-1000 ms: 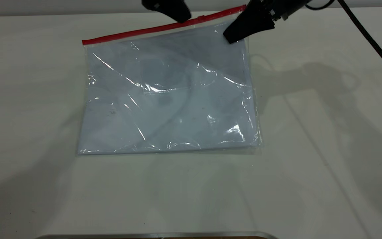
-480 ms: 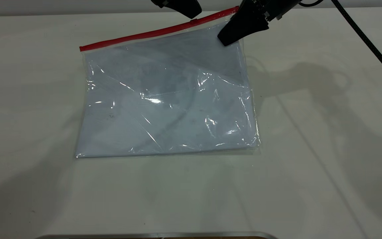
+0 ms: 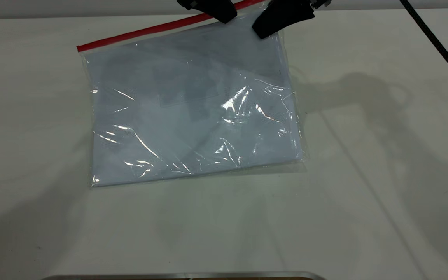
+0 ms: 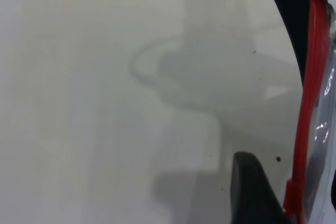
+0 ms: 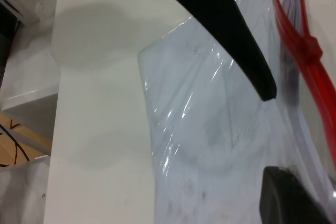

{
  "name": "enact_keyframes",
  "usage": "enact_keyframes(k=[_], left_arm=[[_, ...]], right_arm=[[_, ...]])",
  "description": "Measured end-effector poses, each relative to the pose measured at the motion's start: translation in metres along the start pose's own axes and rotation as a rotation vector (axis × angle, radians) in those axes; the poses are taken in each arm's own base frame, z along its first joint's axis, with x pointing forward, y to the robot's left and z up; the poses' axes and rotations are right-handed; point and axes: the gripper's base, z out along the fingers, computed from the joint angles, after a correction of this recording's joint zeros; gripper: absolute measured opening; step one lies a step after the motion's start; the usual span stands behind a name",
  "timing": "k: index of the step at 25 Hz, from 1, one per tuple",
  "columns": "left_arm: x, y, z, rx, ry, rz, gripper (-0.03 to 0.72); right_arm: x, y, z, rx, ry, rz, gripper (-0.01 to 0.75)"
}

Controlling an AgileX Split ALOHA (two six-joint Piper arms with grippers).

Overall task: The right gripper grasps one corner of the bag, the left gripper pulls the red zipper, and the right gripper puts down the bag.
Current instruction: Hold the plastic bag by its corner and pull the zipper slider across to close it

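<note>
While the right gripper (image 3: 263, 32) rises, jaws pinching the bag (image 3: 193, 105) corner, the left gripper's (image 3: 224, 16) jaws seemingly clasp the red zipper (image 3: 138, 33); white sheets (image 3: 177, 128) inside.

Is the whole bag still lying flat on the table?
No, the bag is lifted at its zipper edge by the right gripper.

Flat white table (image 3: 364, 194), matte surface. One item on it: flat transparent rectangular plastic bag (image 3: 193, 112) holding white sheets, centre-left of frame, upper red-strip edge raised off the surface.
</note>
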Motion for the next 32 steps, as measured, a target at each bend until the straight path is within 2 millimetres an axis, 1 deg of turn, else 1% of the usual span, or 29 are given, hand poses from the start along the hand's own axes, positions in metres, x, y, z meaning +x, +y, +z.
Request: enact_keyframes(k=[5, 7, 9, 11, 16, 19, 26, 32], left_arm=[[0.001, 0.0, 0.001, 0.002, 0.001, -0.001, 0.425], [0.003, 0.0, 0.005, 0.009, 0.006, -0.006, 0.422], [0.008, -0.001, 0.01, 0.019, 0.013, -0.013, 0.403], [0.011, -0.001, 0.015, 0.027, 0.02, -0.019, 0.372], [0.012, -0.001, 0.016, 0.026, 0.021, -0.019, 0.26], [0.011, -0.001, 0.016, 0.022, 0.02, -0.011, 0.213], [0.011, 0.0, 0.016, 0.008, 0.017, -0.013, 0.199], [0.003, 0.004, 0.012, -0.002, -0.013, -0.014, 0.199]], right_arm=[[0.0, 0.0, 0.0, 0.0, 0.002, -0.001, 0.034], [0.0, 0.0, 0.0, 0.0, 0.002, -0.001, 0.034], [0.0, 0.0, 0.0, 0.0, 0.002, -0.001, 0.034], [0.0, 0.0, 0.0, 0.0, 0.002, -0.001, 0.034], [0.0, 0.0, 0.0, 0.002, 0.003, -0.001, 0.034], [0.0, -0.001, 0.0, 0.01, 0.003, -0.001, 0.034], [0.001, -0.004, 0.0, 0.041, 0.016, -0.007, 0.034], [0.003, -0.005, 0.0, 0.055, 0.037, -0.017, 0.034]])
